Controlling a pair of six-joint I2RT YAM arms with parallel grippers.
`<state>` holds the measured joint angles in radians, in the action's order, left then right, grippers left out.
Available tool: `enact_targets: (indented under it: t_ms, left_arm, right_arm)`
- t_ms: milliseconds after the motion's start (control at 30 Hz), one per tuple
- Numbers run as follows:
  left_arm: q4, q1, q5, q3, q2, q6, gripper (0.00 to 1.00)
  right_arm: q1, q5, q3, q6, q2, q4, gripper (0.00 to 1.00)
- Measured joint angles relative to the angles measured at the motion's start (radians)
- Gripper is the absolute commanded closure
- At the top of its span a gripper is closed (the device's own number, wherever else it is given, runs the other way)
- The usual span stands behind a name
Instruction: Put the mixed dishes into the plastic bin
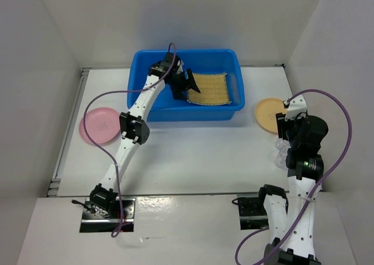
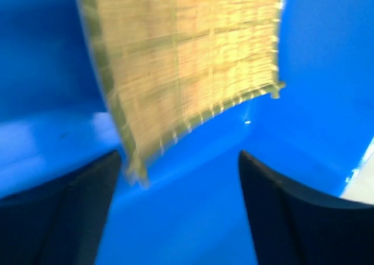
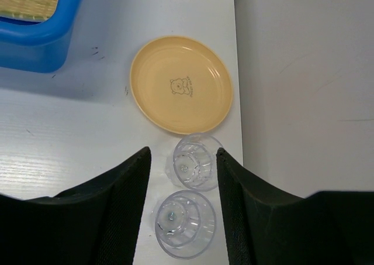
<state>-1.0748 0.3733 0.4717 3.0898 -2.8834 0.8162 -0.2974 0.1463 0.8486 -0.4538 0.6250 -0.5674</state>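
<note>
The woven yellow bamboo mat (image 1: 210, 89) lies in the right part of the blue plastic bin (image 1: 142, 63). My left gripper (image 1: 188, 85) is open over the bin at the mat's left edge; in the left wrist view the mat (image 2: 187, 66) lies just ahead of the empty fingers (image 2: 292, 218). The pink plate (image 1: 99, 126) sits at the table's left. The tan-yellow plate (image 1: 267, 114) sits at the right, also in the right wrist view (image 3: 181, 83). Two clear cups (image 3: 196, 161) (image 3: 186, 223) stand on the table, well below the open fingers of my right gripper (image 3: 183, 186).
White walls close the table on the left, back and right; the right wall (image 3: 304, 78) runs close beside the cups and the tan plate. The bin's corner (image 3: 41, 34) shows at the upper left of the right wrist view.
</note>
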Motion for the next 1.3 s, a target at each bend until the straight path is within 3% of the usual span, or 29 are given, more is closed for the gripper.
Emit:
enact_targets:
  t_ms: [167,200,267,400,533,700,733,933,1067,1300]
  left_arm:
    - [-0.127,-0.006,-0.176,0.0,0.136,-0.089,0.07]
    - [-0.151,-0.006,-0.231,-0.001,0.183,-0.116,0.01]
    - [-0.175,-0.006,-0.368,-0.037,0.317,-0.167,0.01]
    - [-0.178,-0.023,-0.617,-0.254,0.698,-0.215,0.0]
    - [-0.108,-0.123,-0.789,-0.643,1.096,-0.211,0.0]
    - [0.16,-0.387,-0.782,-1.447,1.53,-0.206,0.0]
    - [0.184,-0.449,-0.758,-1.581,1.576,-0.208,0.0]
    - [0.291,-0.647,-0.643,-1.876,1.572,-0.184,0.0]
    - [0.364,-0.71,-0.594,-1.976,1.541,-0.116,0.0]
    - [0.482,-0.794,-0.518,-2.144,1.461,0.038,0.0]
  right_arm:
    - [0.0,0.001,0.0,0.0,0.0,0.0,0.44]
    - [0.0,0.002,0.0,0.0,-0.002,0.0,0.44]
    - [0.0,0.006,0.0,0.0,-0.004,0.0,0.43]
    - [0.0,0.01,0.0,-0.002,-0.008,-0.001,0.42]
    - [0.0,0.018,0.0,-0.004,-0.009,-0.001,0.39]
    - [0.0,0.032,0.0,-0.008,-0.01,-0.002,0.38]
    - [0.0,0.035,0.0,-0.011,-0.01,-0.002,0.34]
    - [0.0,0.065,0.0,-0.031,-0.026,-0.004,0.3]
    - [0.0,0.077,0.0,-0.039,-0.037,-0.004,0.17]
    - [0.0,0.078,0.0,-0.042,-0.026,-0.005,0.1]
